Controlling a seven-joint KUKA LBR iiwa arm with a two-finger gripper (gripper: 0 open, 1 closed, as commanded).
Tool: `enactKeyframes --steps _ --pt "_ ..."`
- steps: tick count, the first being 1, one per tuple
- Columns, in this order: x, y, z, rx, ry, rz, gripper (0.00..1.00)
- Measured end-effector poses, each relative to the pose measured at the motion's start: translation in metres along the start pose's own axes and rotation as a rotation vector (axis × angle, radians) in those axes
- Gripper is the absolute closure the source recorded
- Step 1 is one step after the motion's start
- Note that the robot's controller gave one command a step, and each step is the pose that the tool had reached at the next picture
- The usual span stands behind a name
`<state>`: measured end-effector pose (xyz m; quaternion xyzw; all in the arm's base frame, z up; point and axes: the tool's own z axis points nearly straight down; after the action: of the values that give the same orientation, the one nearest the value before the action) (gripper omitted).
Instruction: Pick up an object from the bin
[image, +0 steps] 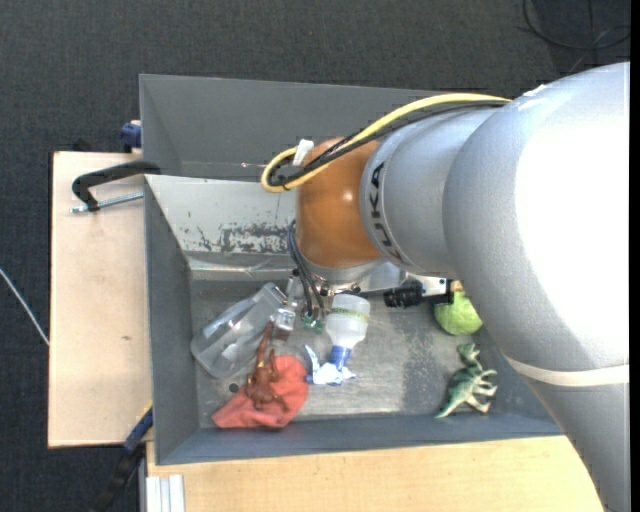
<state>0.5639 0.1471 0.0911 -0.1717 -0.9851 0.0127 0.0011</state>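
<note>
Black block letters (383, 213) ran along the arm's silver casing (430, 200), just right of its orange cover (335, 215); "UKA", the end of a name, could be read. Nothing in the bin (168, 300) was legible.

A clear plastic cup (232, 335) lies on its side left of the middle of the bin (166, 330). Beside it stands a tilted white bottle (348, 320), blue cap downward. A brown toy dinosaur (264, 374) rests on a crumpled red cloth (272, 405) by the near wall.
</note>
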Motion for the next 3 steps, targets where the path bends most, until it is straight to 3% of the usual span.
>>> enactKeyframes --steps 1,2,3 --pt "0.000 0.000 0.000 0.000 0.000 0.001 1.00" --pt "-0.001 -0.012 -0.025 -0.018 -0.003 -0.005 1.00" --pt "0.002 0.000 -0.081 -0.029 -0.001 0.004 0.00"
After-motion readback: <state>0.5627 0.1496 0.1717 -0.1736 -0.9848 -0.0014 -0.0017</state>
